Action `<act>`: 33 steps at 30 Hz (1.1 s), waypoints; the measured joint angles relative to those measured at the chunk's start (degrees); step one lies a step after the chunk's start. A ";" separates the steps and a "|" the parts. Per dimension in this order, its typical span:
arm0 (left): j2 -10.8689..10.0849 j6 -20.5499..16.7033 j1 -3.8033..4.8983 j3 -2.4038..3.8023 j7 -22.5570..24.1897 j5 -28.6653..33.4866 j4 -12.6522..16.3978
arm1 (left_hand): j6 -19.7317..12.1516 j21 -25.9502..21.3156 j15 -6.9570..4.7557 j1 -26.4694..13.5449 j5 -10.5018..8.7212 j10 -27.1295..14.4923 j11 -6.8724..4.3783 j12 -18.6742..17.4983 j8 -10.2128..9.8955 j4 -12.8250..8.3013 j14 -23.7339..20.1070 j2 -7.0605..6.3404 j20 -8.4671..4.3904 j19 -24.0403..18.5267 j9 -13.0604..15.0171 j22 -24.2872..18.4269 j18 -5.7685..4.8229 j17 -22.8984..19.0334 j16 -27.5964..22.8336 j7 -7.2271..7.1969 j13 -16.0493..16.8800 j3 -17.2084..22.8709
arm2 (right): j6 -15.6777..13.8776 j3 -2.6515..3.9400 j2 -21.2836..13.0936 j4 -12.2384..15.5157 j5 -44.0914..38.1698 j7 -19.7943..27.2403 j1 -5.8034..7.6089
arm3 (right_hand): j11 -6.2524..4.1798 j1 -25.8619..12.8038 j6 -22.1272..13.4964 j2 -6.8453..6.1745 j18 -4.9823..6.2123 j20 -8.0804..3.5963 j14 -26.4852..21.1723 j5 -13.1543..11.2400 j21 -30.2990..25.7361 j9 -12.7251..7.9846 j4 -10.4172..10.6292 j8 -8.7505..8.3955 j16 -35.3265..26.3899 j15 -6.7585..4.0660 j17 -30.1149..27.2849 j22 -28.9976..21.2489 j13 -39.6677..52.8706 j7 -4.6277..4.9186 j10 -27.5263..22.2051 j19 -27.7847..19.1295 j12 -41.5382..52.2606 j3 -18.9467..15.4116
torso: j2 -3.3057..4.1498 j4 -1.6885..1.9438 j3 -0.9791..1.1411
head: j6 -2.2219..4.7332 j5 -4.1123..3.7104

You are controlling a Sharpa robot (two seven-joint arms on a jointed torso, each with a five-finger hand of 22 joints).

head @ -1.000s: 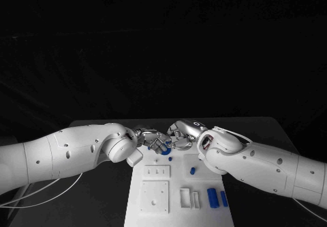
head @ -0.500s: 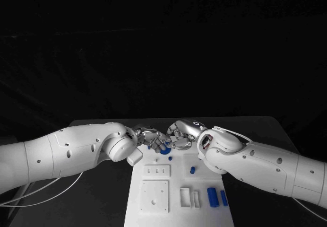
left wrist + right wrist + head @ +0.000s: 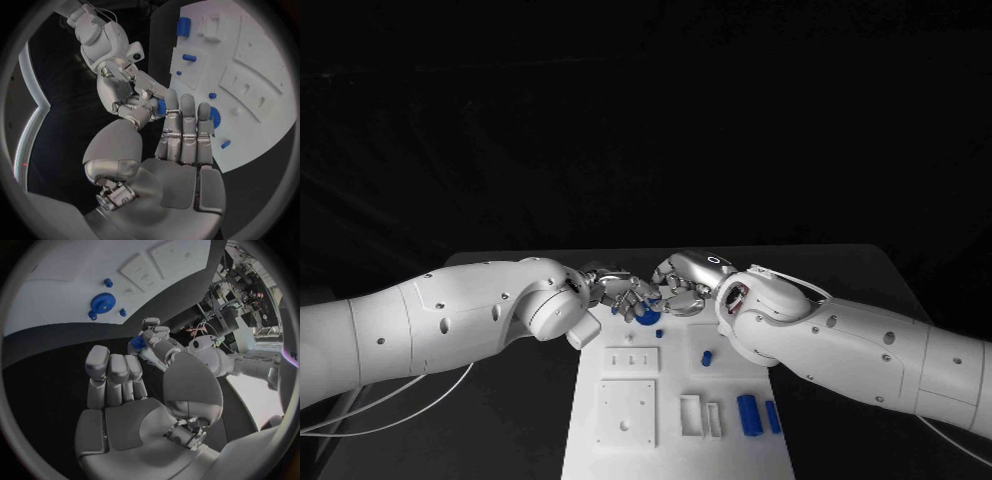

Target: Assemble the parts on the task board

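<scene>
The fingers (image 3: 185,131) of the left hand (image 3: 178,165) stand nearly straight and close together above its palm, with a small blue part (image 3: 161,106) at their tips, where the fingertips of the right hand (image 3: 128,95) meet them. From the right wrist, the right hand's fingers (image 3: 114,371) curl forward side by side, and the same blue part (image 3: 137,343) sits pinched in the tips of the left hand (image 3: 152,342) just beyond them; whether the right hand also grips the part, I cannot tell. In the head view both white arms reach inward from the two sides, bent so that the left hand (image 3: 620,291) and right hand (image 3: 684,285) come together over the far end of the task board (image 3: 682,445). A round blue disc (image 3: 648,317) lies on the board just below the hands, and more blue parts (image 3: 759,414) stand along its right edge.
</scene>
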 measured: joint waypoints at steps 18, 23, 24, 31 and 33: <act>0.05 -0.91 -0.01 0.01 -0.13 -1.72 -0.11 | 0.96 4.27 -1.71 -1.46 5.20 -1.01 -1.00 9.69 0.48 -0.05 0.73 -0.40 -0.31 1.33 2.52 0.77 0.01 -0.36 6.97 -0.38 3.44 -0.06 | -0.38 -0.07 -0.07 -1.00 1.23 0.19 -0.01 | 1.21 -3.06 -2.31 -6.24 -0.13 -0.73 -0.80 0.25 -1.00 0.98 2.97 -2.60 -1.15 0.43 -0.10 -0.01 -5.15 2.94 -6.86 -0.31 -6.47 -0.90 | -0.04 -0.03 0.04 | -0.21 -0.02; 0.01 -1.58 -0.02 -0.02 -0.25 -2.39 -0.25 | 1.30 7.11 -2.85 -3.32 11.39 -0.47 -1.53 13.99 -0.58 -1.70 1.26 -0.31 -0.71 2.56 8.36 1.51 0.01 -0.50 10.44 -0.46 5.13 -0.13 | -1.32 -0.11 -0.55 -1.10 1.83 0.26 -0.01 | 2.83 -4.32 -6.04 -7.50 -1.14 -0.91 -1.47 0.25 -2.00 -0.10 3.75 -5.08 -1.83 2.10 -0.22 -0.15 -5.35 3.99 -9.59 -1.47 -6.88 -3.58 | -0.04 0.00 0.07 | -0.31 0.01; 0.01 -1.69 -0.02 -0.02 -0.32 -2.51 -0.27 | 1.34 7.51 -2.99 -3.39 11.65 -0.38 -1.62 14.64 -0.84 -1.79 1.37 -0.38 -0.72 2.56 8.36 1.58 0.01 -0.50 10.94 -0.49 5.34 -0.04 | -1.52 -0.11 -0.78 -1.09 1.96 0.31 -0.01 | 3.02 -4.54 -6.65 -7.72 -1.14 -0.89 -1.54 0.25 -2.15 -0.23 3.79 -5.41 -1.87 2.42 -0.22 -0.15 -5.33 4.15 -9.97 -1.81 -6.88 -4.00 | -0.04 0.00 0.07 | -0.31 -0.01; 0.04 -2.25 -0.02 -0.02 -1.19 -4.15 -0.58 | 1.56 9.75 -4.05 -3.62 12.43 -0.08 -1.93 17.69 -2.39 -1.94 1.65 -0.61 -0.75 3.38 12.03 1.79 0.01 -0.85 13.35 -0.71 6.14 0.10 | -2.99 -0.11 -5.13 0.45 3.49 1.27 -0.01 | 4.03 -4.90 -8.22 -8.09 -1.68 -0.69 -2.14 1.30 -2.72 -0.57 4.02 -6.26 -2.00 3.40 0.08 -0.15 -5.26 4.72 -11.18 -2.39 -6.89 -6.80 | -0.05 0.12 0.04 | -0.40 -0.14; -0.09 -2.26 -0.02 -0.04 -1.67 -5.16 -0.60 | 1.66 10.00 -4.19 -3.77 12.43 -0.06 -1.95 18.11 -2.58 -1.94 1.79 -0.76 -1.02 3.68 12.07 1.79 0.01 -0.96 13.71 -0.80 6.21 0.10 | -3.54 -0.11 -7.10 0.78 4.33 1.78 -0.02 | 4.10 -5.22 -8.30 -8.40 -1.71 -0.63 -2.13 2.28 -2.76 -0.57 3.96 -6.28 -2.00 3.40 0.20 -0.15 -5.26 4.80 -11.26 -2.70 -6.89 -7.62 | -0.05 0.11 0.03 | -0.41 -0.13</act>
